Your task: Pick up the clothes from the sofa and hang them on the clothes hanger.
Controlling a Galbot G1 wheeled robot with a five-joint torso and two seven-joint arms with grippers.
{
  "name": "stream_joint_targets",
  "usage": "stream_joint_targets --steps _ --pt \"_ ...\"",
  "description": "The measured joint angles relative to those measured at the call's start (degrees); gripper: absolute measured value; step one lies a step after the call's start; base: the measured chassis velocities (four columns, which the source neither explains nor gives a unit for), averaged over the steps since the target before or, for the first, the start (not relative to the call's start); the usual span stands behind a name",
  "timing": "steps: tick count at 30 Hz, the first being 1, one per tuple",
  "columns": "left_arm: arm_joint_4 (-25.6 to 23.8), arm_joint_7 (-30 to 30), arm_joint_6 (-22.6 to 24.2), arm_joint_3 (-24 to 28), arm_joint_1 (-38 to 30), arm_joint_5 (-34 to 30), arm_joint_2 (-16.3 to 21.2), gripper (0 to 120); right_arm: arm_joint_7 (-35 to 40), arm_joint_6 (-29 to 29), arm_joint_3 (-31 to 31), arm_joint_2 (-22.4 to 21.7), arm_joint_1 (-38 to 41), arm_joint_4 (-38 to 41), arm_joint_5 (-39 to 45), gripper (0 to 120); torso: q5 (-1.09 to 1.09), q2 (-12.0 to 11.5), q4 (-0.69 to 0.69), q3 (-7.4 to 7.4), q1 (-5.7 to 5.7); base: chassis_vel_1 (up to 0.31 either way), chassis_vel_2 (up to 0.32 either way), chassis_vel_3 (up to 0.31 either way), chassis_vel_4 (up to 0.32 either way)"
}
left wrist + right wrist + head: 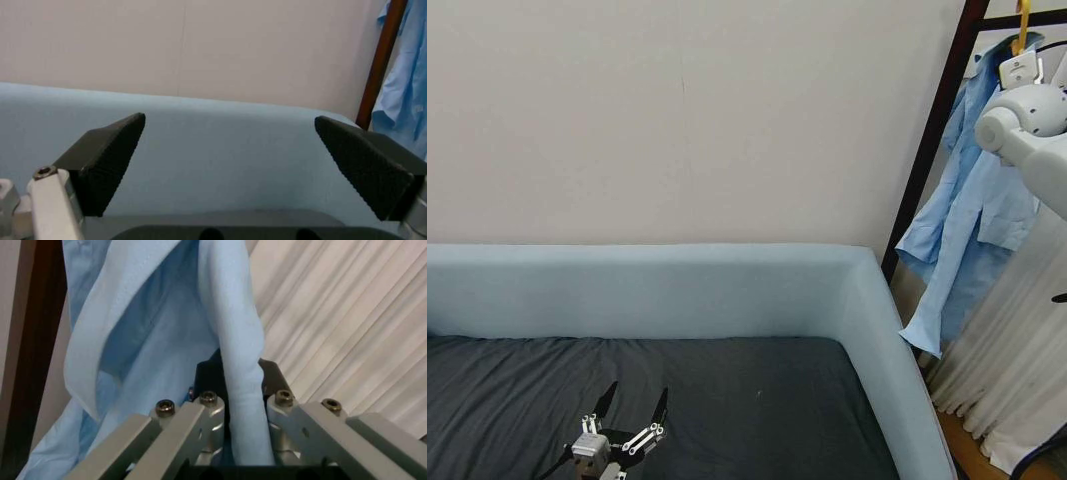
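Shirt (972, 200) of thin, pale blue cloth hangs at the right of the room, well off the sofa (677, 290), below the yellow hook of a hanger (1023, 25) on a dark wooden rack (932, 140). It falls in soft, loose folds, one sleeve trailing down just beside the sofa's end. The right arm is raised up to it. In the right wrist view the right claw (239, 382) is clenched on the shirt (153, 340): a long rolled fold of the smooth cloth runs straight between the two dark pads (208, 377), with metal links and bolt heads on either side.

The left claw (638, 390) sits low over the sofa's seat (757, 410), released and holding nothing. In the left wrist view its two black wedge-shaped fingers (107, 160) stand wide apart, their inner faces ribbed with a fine grid, and they point at the backrest.

The sofa has a padded, rounded backrest and side in light blue fabric, and a flat seat of dark grey cloth with slight creases. Behind it rises a plain off-white wall (677, 120). A pleated cream curtain (1017, 360) hangs behind the rack, reaching a strip of wood-coloured floor (957, 445).
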Motion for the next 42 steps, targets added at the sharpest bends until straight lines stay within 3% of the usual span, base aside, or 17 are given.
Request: stream_joint_targets --steps 14,25,42 --pt "0.0 0.0 0.0 0.0 0.0 0.0 0.0 100 5.0 0.0 2.1 0.5 0.6 1.3 7.7 4 0.01 0.0 0.01 0.0 0.0 0.0 0.0 0.0 0.0" --pt "0.0 0.0 0.0 0.0 0.0 0.0 0.0 100 18.4 0.0 -0.1 4.1 4.3 -0.1 24.4 4 0.0 0.0 0.02 0.0 0.0 0.0 0.0 0.0 0.0" --pt "0.0 0.0 0.0 0.0 0.0 0.0 0.0 100 24.0 0.1 1.2 8.0 5.1 -5.6 30.2 3 0.01 0.0 0.0 0.0 0.0 0.0 0.0 0.0 0.0"
